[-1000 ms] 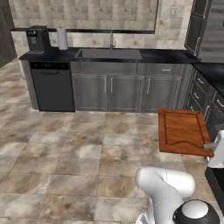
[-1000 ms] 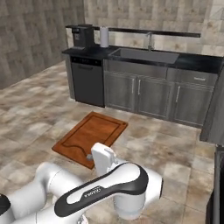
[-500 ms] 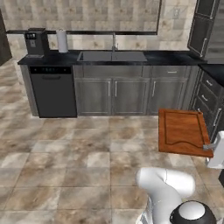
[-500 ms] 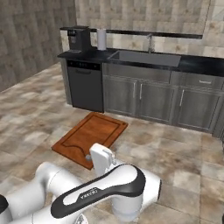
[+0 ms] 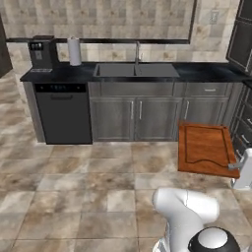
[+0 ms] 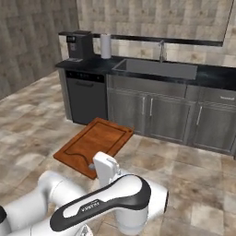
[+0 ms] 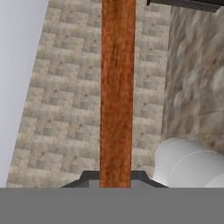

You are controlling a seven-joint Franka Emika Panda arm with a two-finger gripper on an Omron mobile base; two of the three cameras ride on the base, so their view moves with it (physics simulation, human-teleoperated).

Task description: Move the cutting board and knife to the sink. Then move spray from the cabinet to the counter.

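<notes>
The reddish-brown cutting board (image 5: 204, 147) (image 6: 94, 145) hangs flat above the tiled floor, held by its near edge. My gripper (image 5: 235, 166) (image 6: 93, 168) (image 7: 116, 177) is shut on that edge; in the hand view the board (image 7: 117, 87) runs edge-on straight up between the fingertips. The dark grey sink (image 5: 135, 71) (image 6: 156, 69) with its slim faucet (image 5: 138, 49) (image 6: 162, 48) is set in the black counter (image 5: 206, 73) (image 6: 216, 76) ahead, well beyond the board. The knife and the spray are out of view.
A dishwasher (image 5: 64, 113) (image 6: 85, 99) stands left of the sink cabinets. A coffee machine (image 5: 43, 51) (image 6: 79, 44) and a paper towel roll (image 5: 74, 50) (image 6: 105, 45) stand on the counter's left end. Drawers (image 5: 243, 130) line the right side. Open floor lies between me and the counter.
The whole picture has shifted: the base has driven and turned, so the sink counter looks nearer and slightly further right. The board stays in the shut gripper.
</notes>
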